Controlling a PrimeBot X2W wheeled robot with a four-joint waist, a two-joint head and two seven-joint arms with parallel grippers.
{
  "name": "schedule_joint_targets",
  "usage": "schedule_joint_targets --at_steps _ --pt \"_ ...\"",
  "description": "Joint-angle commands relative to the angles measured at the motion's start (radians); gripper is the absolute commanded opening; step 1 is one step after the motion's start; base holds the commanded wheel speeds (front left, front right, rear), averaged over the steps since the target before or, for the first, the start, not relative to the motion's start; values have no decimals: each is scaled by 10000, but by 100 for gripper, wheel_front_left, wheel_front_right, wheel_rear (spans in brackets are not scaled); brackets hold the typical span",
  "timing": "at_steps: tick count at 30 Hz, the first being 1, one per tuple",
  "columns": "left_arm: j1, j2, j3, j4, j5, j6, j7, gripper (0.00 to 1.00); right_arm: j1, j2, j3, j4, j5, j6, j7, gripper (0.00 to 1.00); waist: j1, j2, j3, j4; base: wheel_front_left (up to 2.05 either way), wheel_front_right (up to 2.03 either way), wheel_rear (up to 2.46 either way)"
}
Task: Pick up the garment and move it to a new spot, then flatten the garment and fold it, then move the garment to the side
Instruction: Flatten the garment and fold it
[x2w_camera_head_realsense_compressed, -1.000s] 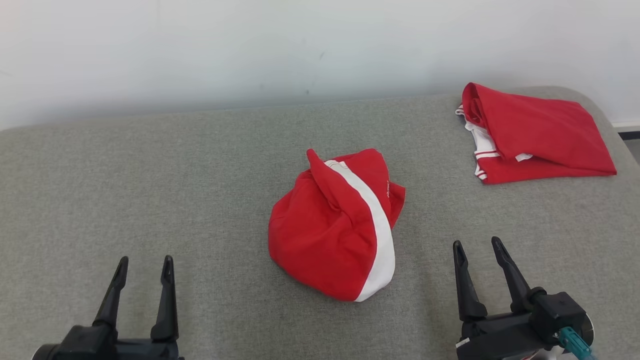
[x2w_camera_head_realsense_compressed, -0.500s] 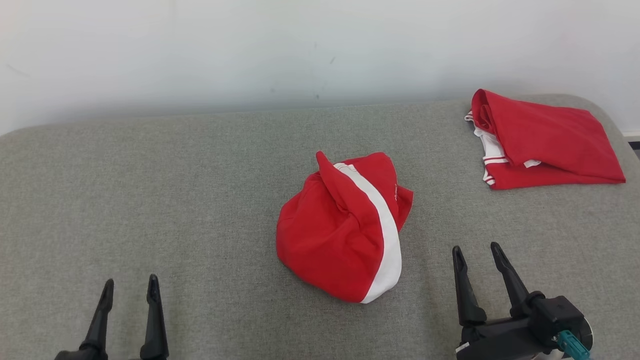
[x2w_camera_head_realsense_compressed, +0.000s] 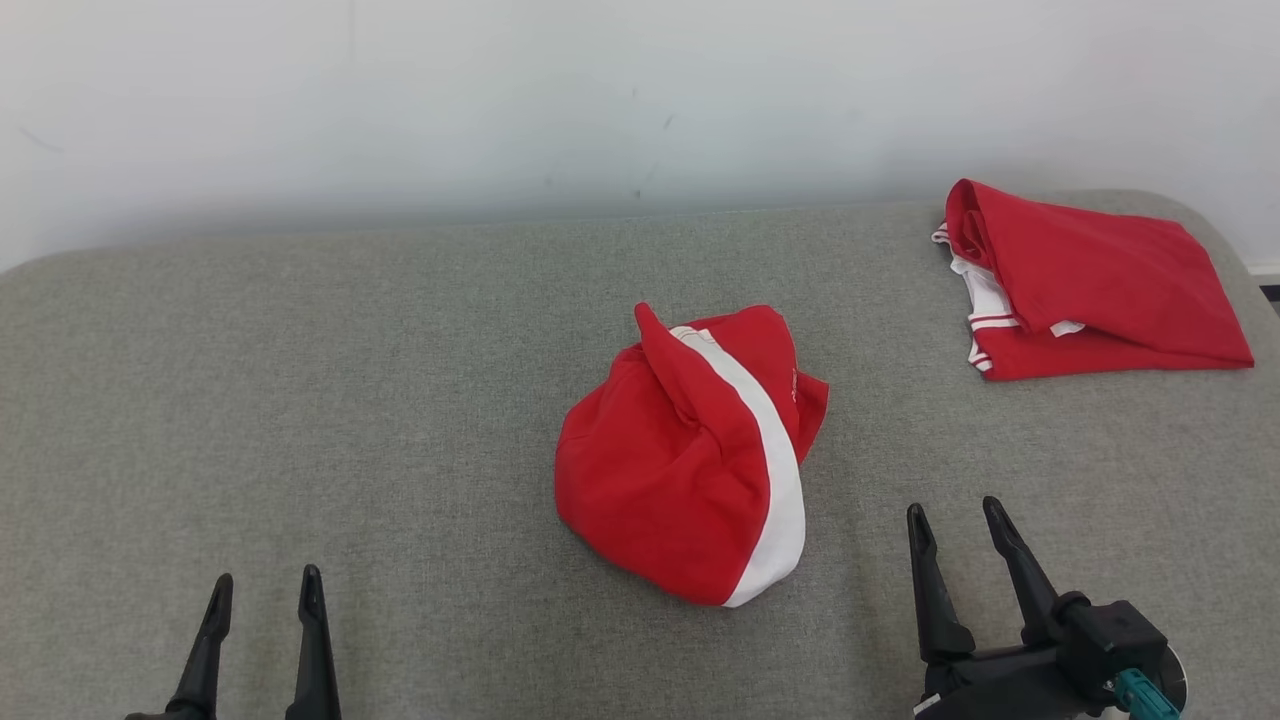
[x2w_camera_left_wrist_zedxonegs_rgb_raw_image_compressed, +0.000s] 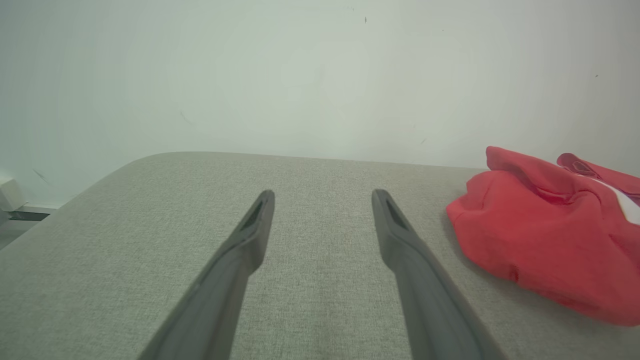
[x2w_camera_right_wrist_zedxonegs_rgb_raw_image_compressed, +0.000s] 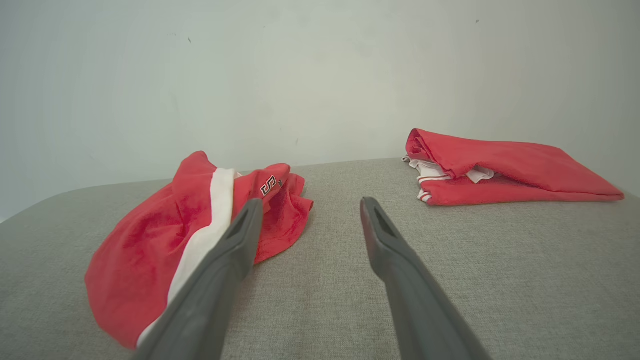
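Left end effector (x2w_camera_head_realsense_compressed: 266, 577) drew back; it and right end effector (x2w_camera_head_realsense_compressed: 952, 507) gape, garment (x2w_camera_head_realsense_compressed: 670, 470) between.

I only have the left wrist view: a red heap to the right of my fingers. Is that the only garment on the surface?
Observer: No. A second red garment, folded, lies at the far right corner of the grey surface, apart from the crumpled garment.
Operator: Where is my other arm?
Observer: The right gripper is open on the crumpled garment's right side, fingers clear of the cloth.
Operator: Any markings I cannot see?
Observer: The right wrist view shows lettering on a fold at the crumpled garment's far end.
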Motion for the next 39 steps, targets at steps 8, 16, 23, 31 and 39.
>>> schedule_joint_targets --at_steps 8,16,23,31,39 --pt "132 -51 -58 -31 241 -35 -22 100 125 15 -24 53 42 -27 -10 100 -1 0 -29 42 0 0 0" --pt "185 -58 -128 14 185 -19 -22 100 126 15 28 87 58 -27 -10 100 -1 0 -65 43 0 0 0" --pt "214 -58 -157 6 179 67 -22 100 134 15 39 107 54 -27 -10 100 -1 0 -78 5 0 0 0" --pt "188 -57 -205 22 162 117 -22 100 127 15 10 121 4 -27 -10 100 -1 0 -94 -6 0 0 0" --pt "240 -58 -241 59 145 151 -23 100 164 15 29 133 -15 -27 -10 100 -1 0 -180 -7 0 0 0"
